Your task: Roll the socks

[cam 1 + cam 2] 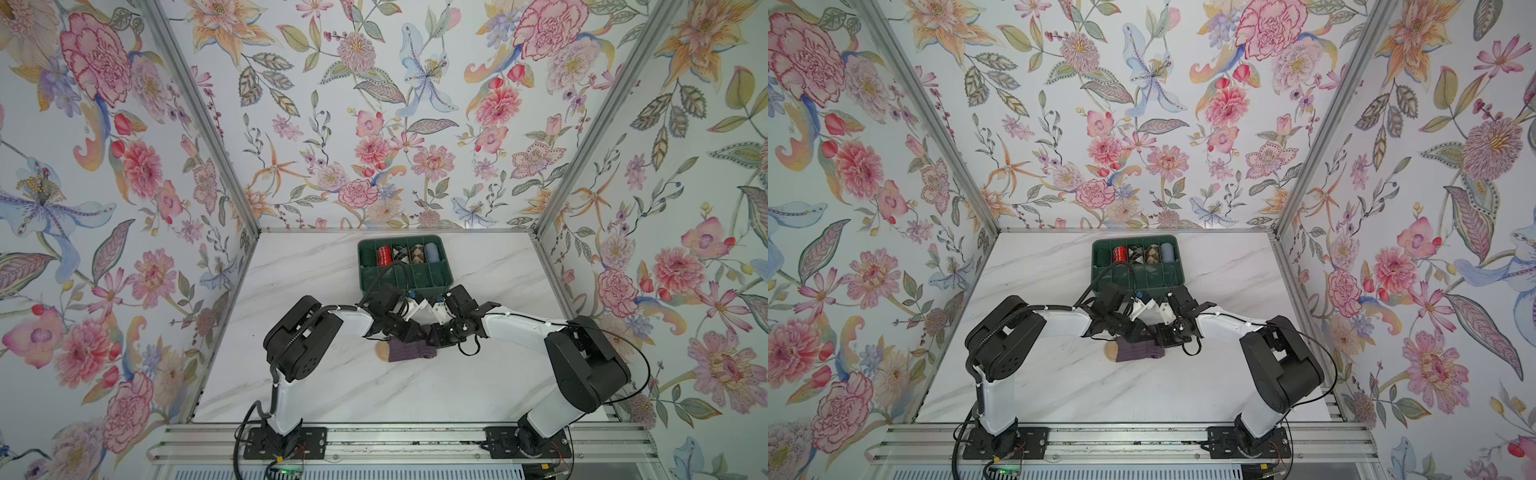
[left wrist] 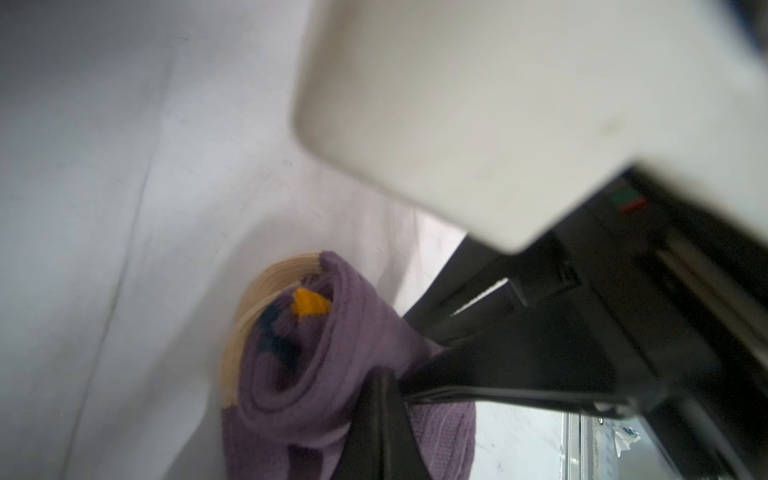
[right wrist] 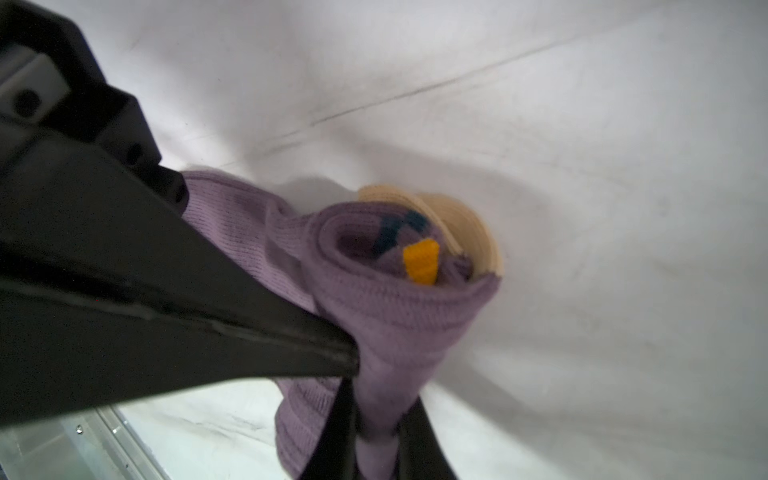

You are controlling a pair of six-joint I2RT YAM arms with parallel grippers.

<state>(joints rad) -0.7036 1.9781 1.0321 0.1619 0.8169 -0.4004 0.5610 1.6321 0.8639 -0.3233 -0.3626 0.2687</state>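
The socks (image 1: 405,352) (image 1: 1137,352) lie mid-table as a dusty-purple ribbed roll with a tan toe at its left end. In the wrist views the socks (image 2: 316,374) (image 3: 395,316) show navy and orange patches inside the open end of the roll. Both arms meet over its right end. My left gripper (image 2: 380,399) (image 1: 417,332) is shut, its tips pressed into a purple fold. My right gripper (image 3: 380,415) (image 1: 433,338) has purple fabric pinched between its fingers. The left gripper's tips (image 3: 349,357) touch the fabric right beside the right fingers.
A green divided box (image 1: 419,278) stands just behind the grippers. Its back row holds a red patterned roll (image 1: 383,255), two argyle rolls and a light-blue roll (image 1: 431,252). Floral walls close in three sides. An aluminium rail (image 1: 395,440) runs along the front edge.
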